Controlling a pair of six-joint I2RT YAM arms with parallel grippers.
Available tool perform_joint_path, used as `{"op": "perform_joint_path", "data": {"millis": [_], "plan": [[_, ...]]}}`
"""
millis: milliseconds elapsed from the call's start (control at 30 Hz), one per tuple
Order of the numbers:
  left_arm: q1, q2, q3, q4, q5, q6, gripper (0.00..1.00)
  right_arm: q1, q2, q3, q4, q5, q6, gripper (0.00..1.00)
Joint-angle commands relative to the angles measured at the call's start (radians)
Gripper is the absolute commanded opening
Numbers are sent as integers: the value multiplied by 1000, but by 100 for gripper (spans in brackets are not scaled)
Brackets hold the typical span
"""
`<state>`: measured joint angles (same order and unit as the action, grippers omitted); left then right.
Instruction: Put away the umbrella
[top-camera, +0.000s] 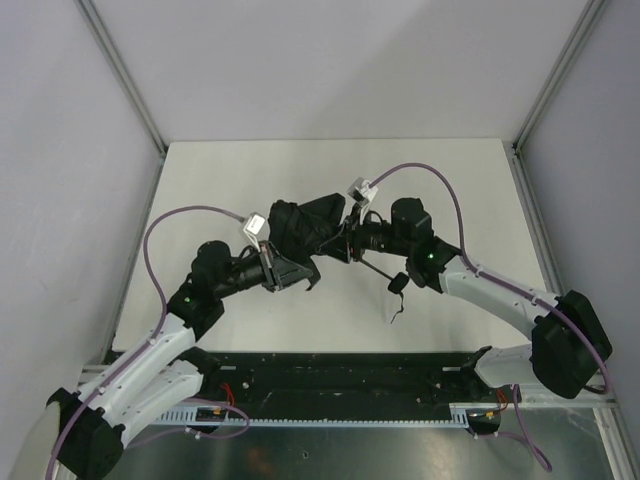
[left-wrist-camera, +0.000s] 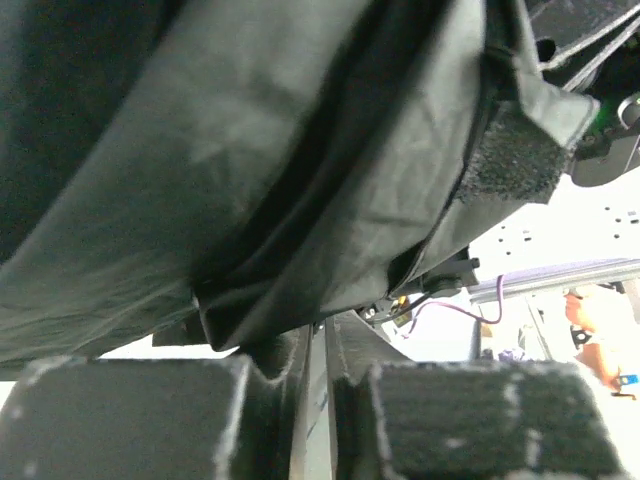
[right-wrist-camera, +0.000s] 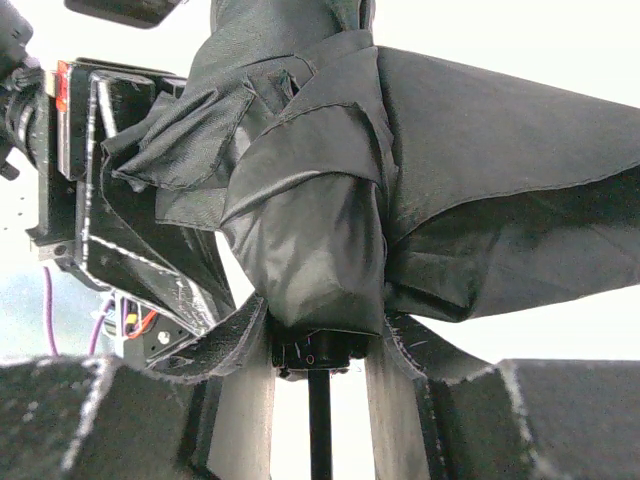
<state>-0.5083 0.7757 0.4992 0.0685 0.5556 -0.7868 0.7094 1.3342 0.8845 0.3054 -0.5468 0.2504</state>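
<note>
Roughly midway, judging from the folds. Collapsed already but baggy and unrolled: the umbrella (top-camera: 308, 228), held between the two arms over the middle of the desk (top-camera: 220, 180). Closing strap (left-wrist-camera: 512, 160) loose, not yet wrapped round. Thin shaft (top-camera: 375, 268) sticking out toward the near right, handle (top-camera: 398, 283) at its end, cord (top-camera: 393, 310) dangling. Clamped on the bunched cloth at the shaft's root, the right claw (right-wrist-camera: 318, 375). Narrow beneath a fold of cloth, the left claw (left-wrist-camera: 315, 400); impossible to tell whether pinching it. Left to do, probably: gathering the panels, winding and fastening the strap, pushing the shaft in, laying the bundle somewhere out of the way. Underneath, a plain white matte desk; around, pale grey wall panels (top-camera: 330, 60) on three sides, metal posts (top-camera: 125, 75) in the far corners.
</note>
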Motion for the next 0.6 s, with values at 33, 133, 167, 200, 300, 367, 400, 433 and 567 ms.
{"op": "perform_joint_path", "data": {"millis": [33,133,167,200,300,367,400,433,567], "plan": [[-8,5,-10,42,11,39,2,-18,-62,31,78,-33,43,0],[-5,-7,-8,-45,8,110,0,-78,-71,31,62,-96,92,0],[-4,-4,-10,-75,23,140,0,-103,-70,31,68,-139,127,0],[-2,3,-10,-103,40,167,0,-125,-68,34,68,-180,158,0],[1,41,-1,-157,93,246,0,-151,-66,43,52,-282,216,0],[3,74,20,-193,112,290,0,-149,-69,45,31,-333,228,0],[3,93,34,-210,117,306,0,-144,-75,45,12,-350,224,0],[3,111,49,-223,120,314,0,-140,-85,45,-9,-356,215,0],[4,166,89,-242,101,313,0,-135,-116,45,-63,-370,205,0]]}}
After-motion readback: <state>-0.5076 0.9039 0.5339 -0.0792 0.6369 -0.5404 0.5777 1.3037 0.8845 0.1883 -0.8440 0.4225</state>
